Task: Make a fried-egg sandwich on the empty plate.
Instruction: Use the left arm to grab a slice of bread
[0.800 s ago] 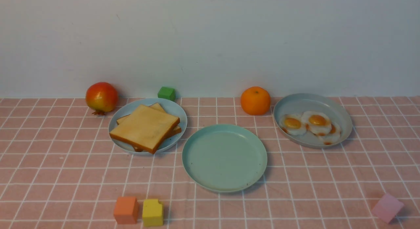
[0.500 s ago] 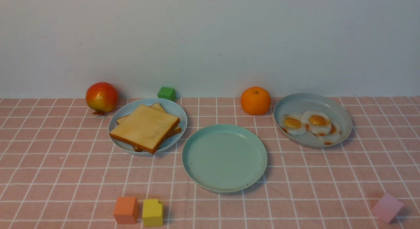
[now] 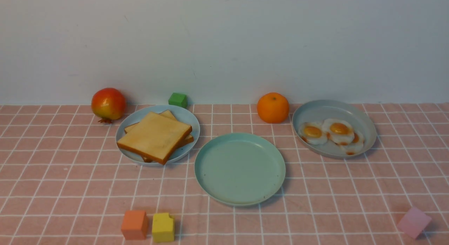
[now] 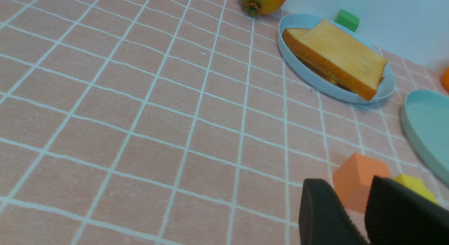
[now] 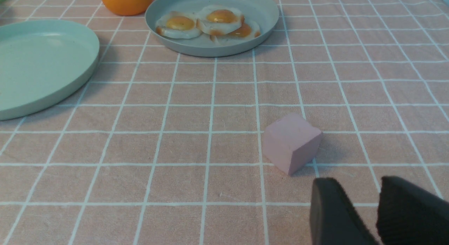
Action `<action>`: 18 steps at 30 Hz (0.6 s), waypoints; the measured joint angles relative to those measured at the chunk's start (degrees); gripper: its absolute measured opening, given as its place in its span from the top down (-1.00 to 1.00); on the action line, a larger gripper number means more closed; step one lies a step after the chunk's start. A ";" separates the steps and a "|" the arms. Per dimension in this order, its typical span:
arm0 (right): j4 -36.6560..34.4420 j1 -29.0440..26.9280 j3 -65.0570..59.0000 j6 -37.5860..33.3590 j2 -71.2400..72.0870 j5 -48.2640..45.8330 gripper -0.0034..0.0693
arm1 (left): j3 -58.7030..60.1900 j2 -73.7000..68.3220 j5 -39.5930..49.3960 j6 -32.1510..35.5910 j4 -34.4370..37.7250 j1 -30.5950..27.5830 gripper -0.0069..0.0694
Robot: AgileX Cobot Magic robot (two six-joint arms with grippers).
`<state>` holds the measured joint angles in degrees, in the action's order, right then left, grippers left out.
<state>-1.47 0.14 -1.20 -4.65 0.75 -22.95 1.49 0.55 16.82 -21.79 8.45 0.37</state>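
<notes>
left jaws, in the left wrist view, stand a little apart with nothing between them, low over the counter (image 4: 105,108) and just short of one orange cube (image 4: 357,178) and one yellow cube (image 4: 414,187). if you drive forward carelessly, you could shove either cube into the teal plate (image 4: 424,132). two toast slices (image 4: 336,55) lie stacked askew on the sky-blue plate (image 4: 308,80), so a pinch on the top one may drag the lower one along.

in the right wrist view, the right jaws are likewise slightly parted and empty, near one pink cube (image 5: 291,141). three fried eggs (image 5: 217,24) overlap on the grey plate (image 5: 266,13). lifting one may pull its neighbours, and the one orange (image 5: 126,1) near the rim could roll if you bump it.

the front view shows neither arm. you can count three plates, with the teal one bare and set between the other two. the green cube (image 3: 178,99) makes four cubes, and there is one pomegranate (image 3: 108,104).
</notes>
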 joint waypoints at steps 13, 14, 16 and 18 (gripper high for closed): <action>0.00 0.00 0.00 0.00 0.00 0.00 0.25 | -4.05 0.00 -11.87 -7.44 24.69 0.07 0.23; 0.00 0.00 0.00 0.00 0.00 0.00 0.25 | -5.56 0.00 -10.46 -6.06 23.48 0.42 0.25; 0.00 0.00 0.00 0.00 0.00 0.00 0.25 | -8.14 -0.21 -8.43 -3.53 21.64 1.51 0.36; 0.00 0.00 0.00 0.00 0.00 0.00 0.25 | -12.85 -3.06 -5.86 -0.06 19.78 3.84 0.58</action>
<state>-1.47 0.14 -1.20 -4.65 0.75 -22.95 -11.37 -2.51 10.96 -21.85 28.23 4.21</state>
